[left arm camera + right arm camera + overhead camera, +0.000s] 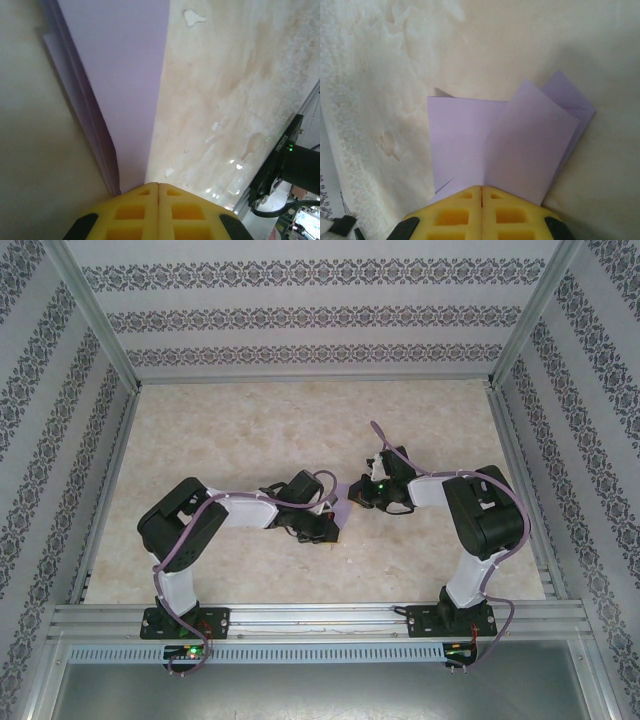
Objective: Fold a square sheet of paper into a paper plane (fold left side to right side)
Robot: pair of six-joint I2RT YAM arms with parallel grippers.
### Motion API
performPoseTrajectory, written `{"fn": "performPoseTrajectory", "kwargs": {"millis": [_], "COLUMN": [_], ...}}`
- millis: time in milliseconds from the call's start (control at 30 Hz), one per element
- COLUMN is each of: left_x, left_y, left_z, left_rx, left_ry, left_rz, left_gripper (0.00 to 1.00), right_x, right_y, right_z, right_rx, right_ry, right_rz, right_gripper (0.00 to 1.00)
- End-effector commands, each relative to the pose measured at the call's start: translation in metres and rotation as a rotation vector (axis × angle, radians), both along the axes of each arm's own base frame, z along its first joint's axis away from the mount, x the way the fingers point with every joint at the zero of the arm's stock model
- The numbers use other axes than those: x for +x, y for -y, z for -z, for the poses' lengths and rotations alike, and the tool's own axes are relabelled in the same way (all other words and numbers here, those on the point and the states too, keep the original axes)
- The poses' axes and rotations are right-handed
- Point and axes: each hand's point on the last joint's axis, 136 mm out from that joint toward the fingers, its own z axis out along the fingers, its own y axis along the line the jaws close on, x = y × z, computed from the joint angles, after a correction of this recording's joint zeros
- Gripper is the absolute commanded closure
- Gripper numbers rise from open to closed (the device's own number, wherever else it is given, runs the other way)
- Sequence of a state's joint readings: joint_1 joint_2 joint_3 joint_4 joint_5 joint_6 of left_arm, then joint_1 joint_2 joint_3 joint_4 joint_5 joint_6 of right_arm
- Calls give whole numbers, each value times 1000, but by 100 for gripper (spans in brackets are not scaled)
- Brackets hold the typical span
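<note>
firmly closed, both end effectors (158, 185) (481, 188) pinch paper (470, 140).

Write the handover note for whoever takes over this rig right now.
Left gripper: yellow fingers shut at one end of the lavender-purple paper sheet; whether they pinch it is unclear.
Right gripper: its fingers are shut at the sheet's edge, with the same doubt.
Paper: on the beige marbled table, mid-table between the two arms.
Done: several folds are in; layers overlap and flaps stick out.
Left: it is no slim pointed dart yet; finish and press the remaining folds.
</note>
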State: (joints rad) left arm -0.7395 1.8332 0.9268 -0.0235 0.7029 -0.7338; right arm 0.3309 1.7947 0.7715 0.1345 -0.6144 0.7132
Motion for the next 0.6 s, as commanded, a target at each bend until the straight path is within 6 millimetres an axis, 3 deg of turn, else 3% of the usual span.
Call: {"fn": "performPoseTrajectory", "kwargs": {"millis": [0, 133, 567], "left_x": [9, 15, 36], "left_y": [11, 18, 35], "left_z": [-40, -45, -18], "left_rx": [-64, -75, -40], "left_ry": [51, 62, 60], "left_rz": [15, 32, 48], "left_gripper": [99, 99, 99], "right_x": [-12, -15, -18], "right_y": [13, 15, 16], "right_z": [30, 33, 39], "right_rx": [-91, -106, -149], "right_ry": [-70, -78, -93], "right_rz": [9, 9, 7], "right_gripper": [100, 100, 100]}}
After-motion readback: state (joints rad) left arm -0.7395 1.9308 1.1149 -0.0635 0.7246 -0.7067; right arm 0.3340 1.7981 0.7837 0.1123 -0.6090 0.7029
